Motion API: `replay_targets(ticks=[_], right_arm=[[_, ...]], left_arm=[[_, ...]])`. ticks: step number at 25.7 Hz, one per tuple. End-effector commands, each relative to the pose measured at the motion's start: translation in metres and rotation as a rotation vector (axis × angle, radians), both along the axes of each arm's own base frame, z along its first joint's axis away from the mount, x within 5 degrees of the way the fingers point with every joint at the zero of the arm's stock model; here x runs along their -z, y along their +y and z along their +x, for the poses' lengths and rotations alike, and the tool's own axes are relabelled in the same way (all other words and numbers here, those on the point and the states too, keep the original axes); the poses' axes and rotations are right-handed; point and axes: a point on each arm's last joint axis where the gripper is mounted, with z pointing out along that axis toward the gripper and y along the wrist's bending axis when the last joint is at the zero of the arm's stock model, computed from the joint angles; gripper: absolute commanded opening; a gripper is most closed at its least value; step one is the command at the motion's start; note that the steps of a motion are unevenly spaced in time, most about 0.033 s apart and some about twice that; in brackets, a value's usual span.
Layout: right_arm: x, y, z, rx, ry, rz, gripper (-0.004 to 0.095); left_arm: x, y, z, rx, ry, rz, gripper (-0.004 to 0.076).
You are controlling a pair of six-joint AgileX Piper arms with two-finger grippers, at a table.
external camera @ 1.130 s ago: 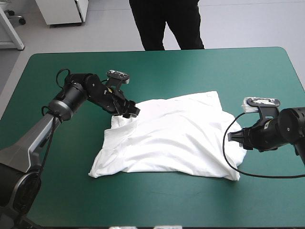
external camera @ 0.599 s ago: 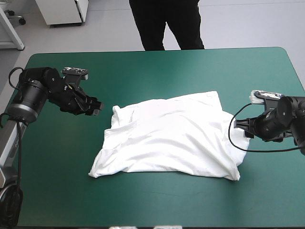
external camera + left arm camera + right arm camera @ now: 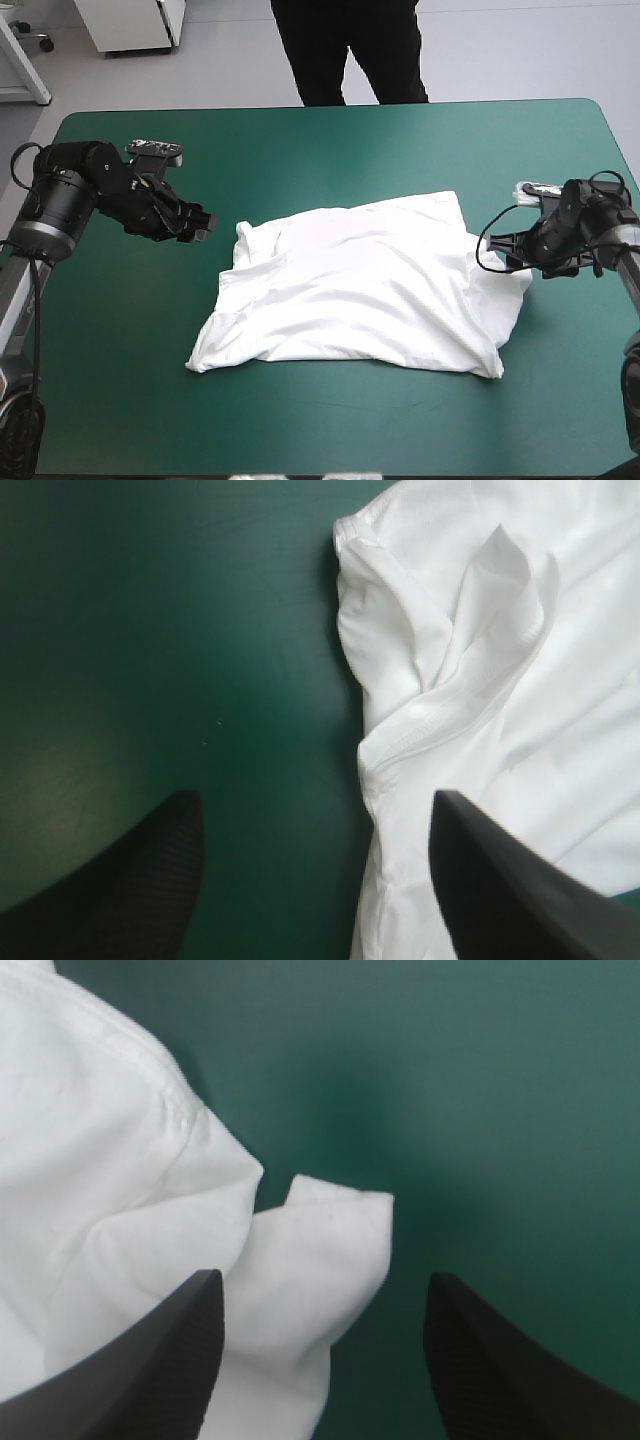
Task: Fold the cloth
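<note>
The white T-shirt (image 3: 365, 285) lies folded over and rumpled in the middle of the teal-green table. My left gripper (image 3: 202, 224) hovers a short way off the shirt's far-left corner, open and empty. Its wrist view shows that corner (image 3: 470, 670) ahead, with a puckered hem and a small raised flap, and the left gripper (image 3: 315, 825) over bare cover. My right gripper (image 3: 497, 258) is at the shirt's right side, open and empty. In its wrist view the right gripper (image 3: 325, 1305) stands over a small sleeve flap (image 3: 320, 1250), with the shirt's body (image 3: 100, 1180) beside it.
Bare teal-green cover (image 3: 330, 150) surrounds the shirt on every side, widest to the left and right.
My left gripper moved away from the shirt's far-left corner and drew back to the left. My right arm came down and turned at the shirt's right side. The shirt has stayed where it lies.
</note>
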Motion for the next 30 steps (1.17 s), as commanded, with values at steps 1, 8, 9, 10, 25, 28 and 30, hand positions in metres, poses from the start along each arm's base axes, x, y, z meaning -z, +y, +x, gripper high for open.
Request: replay_targets(ticks=[1, 8, 9, 10, 25, 28, 30], right_arm=[[-0.005, -0.006, 0.014, 0.006, -0.042, -0.010, 0.0563], [0.037, -0.005, 0.026, 0.030, 0.093, 0.036, 0.0534], [0.037, -0.004, 0.026, 0.033, 0.093, 0.046, 0.0492], [0.037, -0.003, 0.026, 0.036, 0.096, 0.053, 0.0430], [-0.024, 0.004, 0.018, 0.025, -0.057, 0.123, -0.0017], [-0.042, 0.012, 0.014, -0.012, -0.108, 0.195, -0.0017], [-0.046, 0.020, 0.012, -0.029, -0.113, 0.247, -0.0017]], left_arm=[[-0.021, 0.000, -0.009, -0.007, -0.065, -0.033, 0.0472], [-0.021, 0.000, -0.010, -0.006, -0.057, -0.032, 0.0472], [-0.021, 0.000, -0.010, -0.006, -0.057, -0.032, 0.0472], [-0.021, 0.000, -0.010, -0.006, -0.057, -0.032, 0.0472], [-0.020, 0.000, -0.012, -0.001, -0.032, -0.028, 0.0312], [-0.020, 0.000, -0.012, -0.001, -0.032, -0.028, 0.0312], [-0.020, 0.000, -0.012, -0.001, -0.032, -0.028, 0.0312]])
